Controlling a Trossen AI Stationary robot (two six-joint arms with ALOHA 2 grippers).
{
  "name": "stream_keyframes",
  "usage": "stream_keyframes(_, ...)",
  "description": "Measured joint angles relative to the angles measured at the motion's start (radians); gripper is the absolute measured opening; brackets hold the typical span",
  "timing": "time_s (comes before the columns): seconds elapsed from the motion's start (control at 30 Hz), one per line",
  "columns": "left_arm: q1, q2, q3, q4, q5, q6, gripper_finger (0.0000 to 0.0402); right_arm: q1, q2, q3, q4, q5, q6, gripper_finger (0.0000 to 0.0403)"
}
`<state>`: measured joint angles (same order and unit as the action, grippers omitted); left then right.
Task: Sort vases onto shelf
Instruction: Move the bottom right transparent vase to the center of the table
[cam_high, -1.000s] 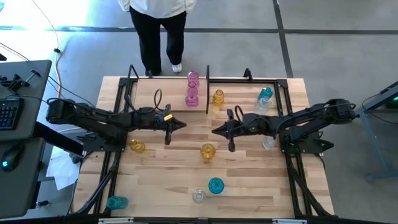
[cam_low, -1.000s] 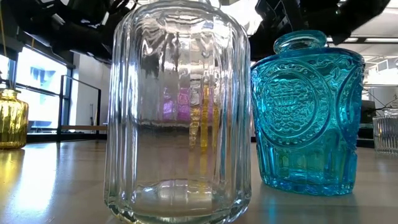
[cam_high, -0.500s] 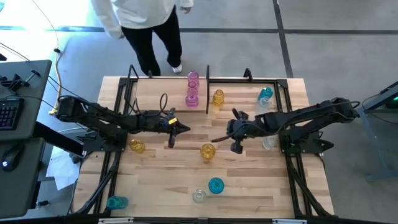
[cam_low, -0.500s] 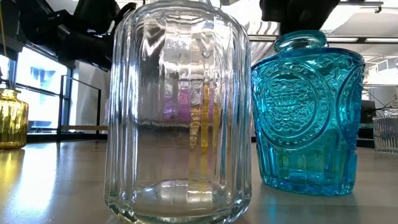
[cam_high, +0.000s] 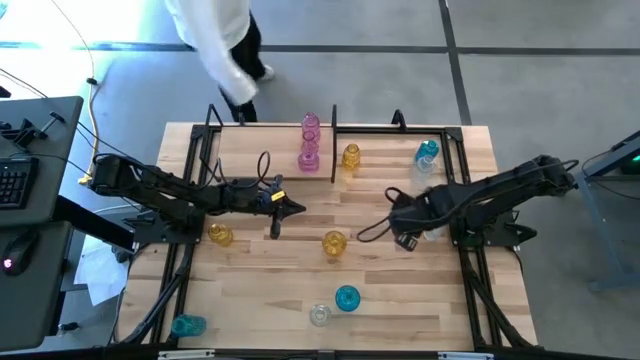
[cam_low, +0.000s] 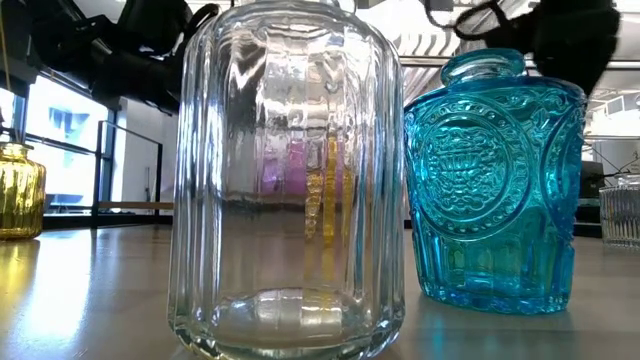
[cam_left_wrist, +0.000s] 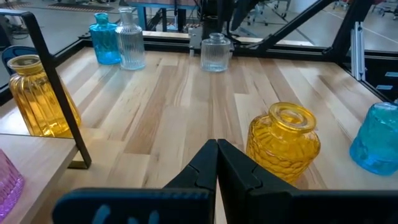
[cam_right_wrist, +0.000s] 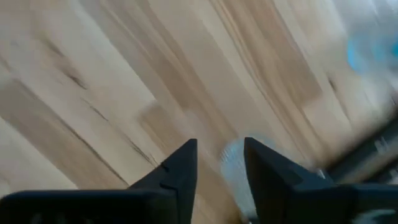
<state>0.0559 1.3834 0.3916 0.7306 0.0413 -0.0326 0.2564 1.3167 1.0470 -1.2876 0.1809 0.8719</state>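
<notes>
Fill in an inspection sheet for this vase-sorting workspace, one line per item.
Surface: light wooden table, planked.
Job's things: two pink glass vases, an amber glass vase and a teal glass vase at the far edge by the black-framed wooden shelf; other amber, teal and ribbed clear vases loose on the table.
Clutter: nothing seen.
Grippers: left gripper shut, empty, above the table centre; right gripper open over the table, empty.
Cables: black loop on the left arm.
Surroundings: a person beyond the far edge; keyboard at left.
</notes>
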Motion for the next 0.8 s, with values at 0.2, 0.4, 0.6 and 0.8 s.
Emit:
stream_keyframes(0.2, 0.000, 0.000, 0.000, 0.000, 0.000, 0.000, 0.0000, 0.019, 0.000, -0.001, -0.146, -0.047, 0.129, 0.0137)
stream_keyframes(0.4, 0.000, 0.000, 0.000, -0.001, 0.000, 0.000, 0.0000, 0.019, 0.000, -0.067, -0.124, -0.101, 0.153, 0.0138)
stream_keyframes(0.6, 0.001, 0.000, 0.000, -0.001, 0.000, 0.003, 0.0000, 0.018, 0.000, -0.142, -0.115, -0.107, 0.196, 0.0138)
stream_keyframes(0.8, 0.001, 0.000, 0.000, -0.001, 0.000, 0.003, 0.0000, 0.018, 0.000, -0.211, -0.051, -0.133, 0.200, 0.0138)
